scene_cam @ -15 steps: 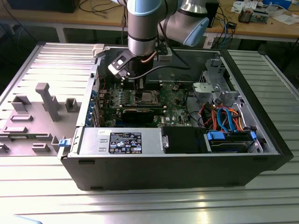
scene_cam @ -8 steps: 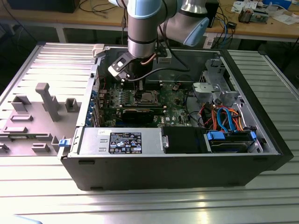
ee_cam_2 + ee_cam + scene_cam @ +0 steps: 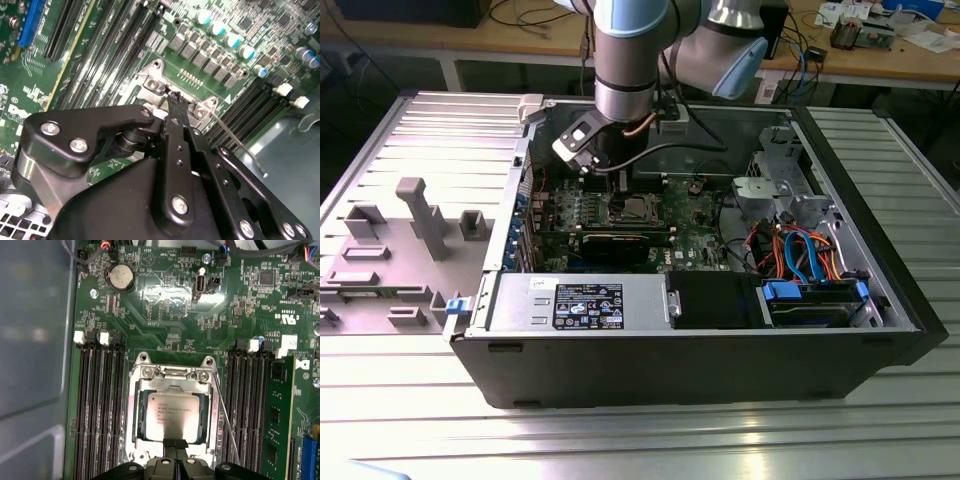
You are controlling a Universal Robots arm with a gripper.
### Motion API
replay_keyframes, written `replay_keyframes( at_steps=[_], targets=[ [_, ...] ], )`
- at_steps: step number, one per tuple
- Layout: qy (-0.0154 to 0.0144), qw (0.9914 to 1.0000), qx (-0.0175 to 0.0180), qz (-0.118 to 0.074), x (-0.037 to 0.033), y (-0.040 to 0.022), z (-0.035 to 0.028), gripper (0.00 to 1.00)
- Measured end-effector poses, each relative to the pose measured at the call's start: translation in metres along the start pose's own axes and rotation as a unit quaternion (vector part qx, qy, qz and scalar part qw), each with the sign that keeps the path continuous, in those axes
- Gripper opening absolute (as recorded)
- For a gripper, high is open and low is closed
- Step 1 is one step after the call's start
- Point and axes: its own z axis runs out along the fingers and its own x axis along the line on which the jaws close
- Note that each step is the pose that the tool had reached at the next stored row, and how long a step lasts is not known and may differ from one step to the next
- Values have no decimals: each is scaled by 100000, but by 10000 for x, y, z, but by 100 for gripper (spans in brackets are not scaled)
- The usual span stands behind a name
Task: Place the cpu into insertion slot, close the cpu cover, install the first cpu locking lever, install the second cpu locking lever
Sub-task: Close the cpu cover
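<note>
An open case (image 3: 720, 370) lay on its side on a ribbed metal worktop (image 3: 620, 440), and the arm (image 3: 632, 60) reached down into it over the green board (image 3: 165, 325). In the first wrist view the cpu (image 3: 172, 410) sat flat in the slot (image 3: 131, 415), its grey top facing up. The cover (image 3: 175, 384) lay down over it, its frame bordering the chip on all sides, with the hinge at the edge away from the jaws. In the exterior view the slot (image 3: 632, 208) lay just below the arm's wrist.

The jaws were together, with nothing seen between them. Their black fingertips (image 3: 175, 444) met at the middle of the frame's near edge in the first wrist view. In the second wrist view the fingertips (image 3: 174, 100) hung right at the socket's metal edge; I could not tell whether they touched it.

A thin wire lever (image 3: 226, 420) ran from a corner of the socket along one side, slanting away from the frame as it went. The second wrist view showed the lever (image 3: 235, 142) with its free end out over the case floor.

Rows of black memory slots (image 3: 100, 405) flanked the socket on both sides, and a green memory stick (image 3: 280, 410) stood in one row. A coin cell (image 3: 121, 276) sat farther up the board. Grey blocks (image 3: 420, 215) stood on the worktop at the exterior view's left.
</note>
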Motion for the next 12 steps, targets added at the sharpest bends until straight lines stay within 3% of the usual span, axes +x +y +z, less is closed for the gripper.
replay_keyframes(
  at_steps=[6,12],
  targets=[
    [1,100000,0,-5,-17,241,-2,11],
    [2,100000,1,-2,-17,253,-2,11]
  ],
)
